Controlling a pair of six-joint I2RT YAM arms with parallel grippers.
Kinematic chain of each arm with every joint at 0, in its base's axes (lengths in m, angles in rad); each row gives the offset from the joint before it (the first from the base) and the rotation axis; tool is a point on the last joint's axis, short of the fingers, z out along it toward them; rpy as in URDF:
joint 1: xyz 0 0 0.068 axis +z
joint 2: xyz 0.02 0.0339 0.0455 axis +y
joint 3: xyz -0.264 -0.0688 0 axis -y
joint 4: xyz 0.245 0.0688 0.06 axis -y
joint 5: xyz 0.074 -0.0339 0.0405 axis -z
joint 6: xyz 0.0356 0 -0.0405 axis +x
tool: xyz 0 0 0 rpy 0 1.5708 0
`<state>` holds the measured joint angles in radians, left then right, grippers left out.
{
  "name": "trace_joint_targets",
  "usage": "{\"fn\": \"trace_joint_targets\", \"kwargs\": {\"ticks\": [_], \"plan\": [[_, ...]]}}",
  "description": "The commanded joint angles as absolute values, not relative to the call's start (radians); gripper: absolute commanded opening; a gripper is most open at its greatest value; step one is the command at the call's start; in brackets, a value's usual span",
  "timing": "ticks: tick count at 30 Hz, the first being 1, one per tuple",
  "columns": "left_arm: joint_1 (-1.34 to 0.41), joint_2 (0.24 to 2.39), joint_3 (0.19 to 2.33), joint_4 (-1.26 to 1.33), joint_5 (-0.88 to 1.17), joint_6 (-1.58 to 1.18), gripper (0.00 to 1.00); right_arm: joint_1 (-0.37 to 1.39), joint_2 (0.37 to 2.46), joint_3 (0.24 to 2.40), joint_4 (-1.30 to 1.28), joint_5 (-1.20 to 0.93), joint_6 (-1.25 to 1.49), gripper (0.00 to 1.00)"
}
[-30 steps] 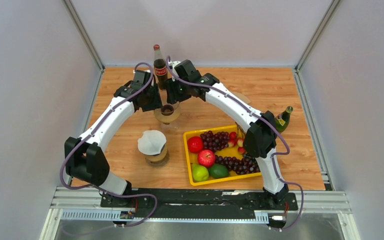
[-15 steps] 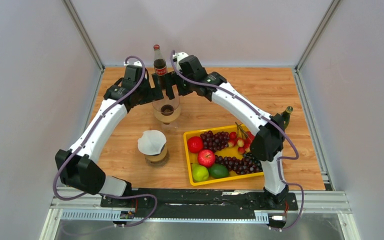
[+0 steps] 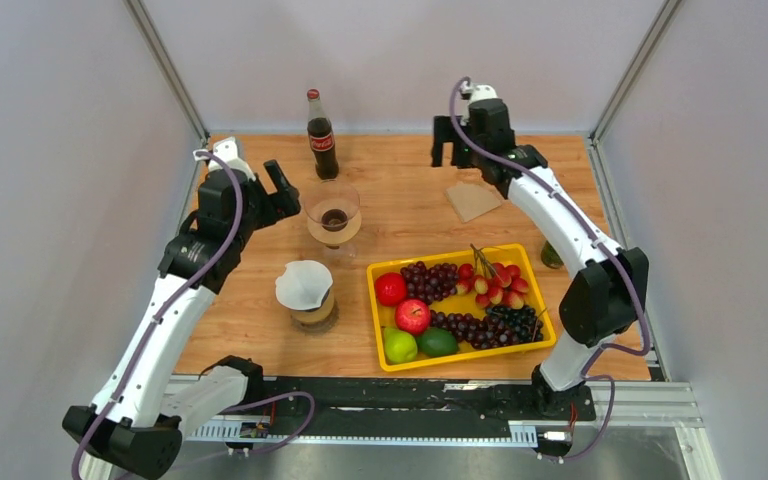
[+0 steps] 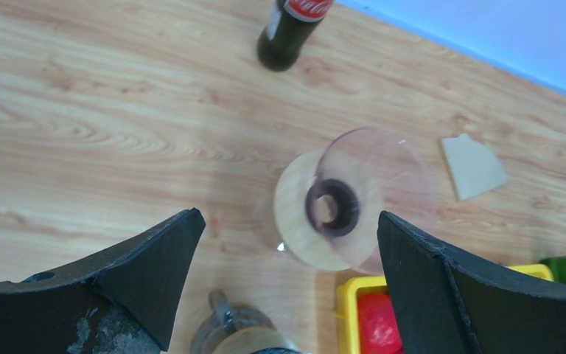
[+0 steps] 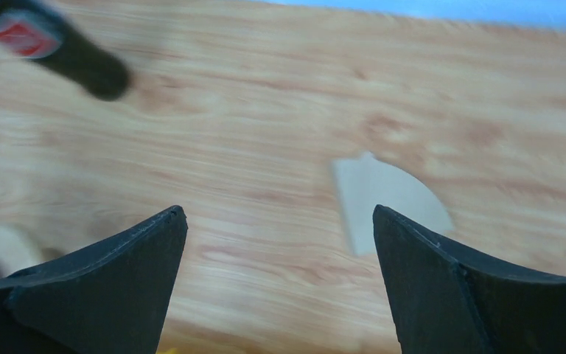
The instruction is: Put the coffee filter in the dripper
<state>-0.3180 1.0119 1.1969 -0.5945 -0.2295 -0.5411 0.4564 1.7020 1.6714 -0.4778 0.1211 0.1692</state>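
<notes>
My left claw gapes beside the dripper. My right claw, apart too, hangs near the far-edge filter.

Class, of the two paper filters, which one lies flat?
The brown filter, flat on the bare wood at the far right; the white filter sits opened on a glass vessel near the front.

place: lab test cell | evidence: grey panel walls, aluminium rail
</notes>
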Motion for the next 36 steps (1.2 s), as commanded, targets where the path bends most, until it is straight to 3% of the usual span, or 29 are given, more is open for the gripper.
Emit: {"fn": "trace_joint_targets", "kwargs": {"ticks": [1, 11, 23, 32, 36], "plan": [[-0.316, 0.966, 1.097, -0.578, -0.332, -0.568, 1.00, 0.300, 1.725, 1.587, -0.468, 0.084, 0.245, 1.00], [-0.316, 0.908, 1.008, -0.667, -0.366, -0.585, 1.00, 0.121, 1.987, 1.644, -0.471, 0.085, 0.110, 1.00], [-0.316, 0.916, 0.995, -0.697, -0.371, -0.576, 1.00, 0.108, 2.173, 1.706, -0.474, -0.040, -0.073, 0.93], [-0.315, 0.934, 0.995, -0.701, -0.367, -0.572, 1.00, 0.108, 2.203, 1.672, -0.476, -0.140, -0.028, 0.82], [-0.316, 0.930, 0.996, -0.702, -0.372, -0.570, 1.00, 0.110, 2.202, 1.651, -0.479, -0.169, -0.006, 0.70]]}}
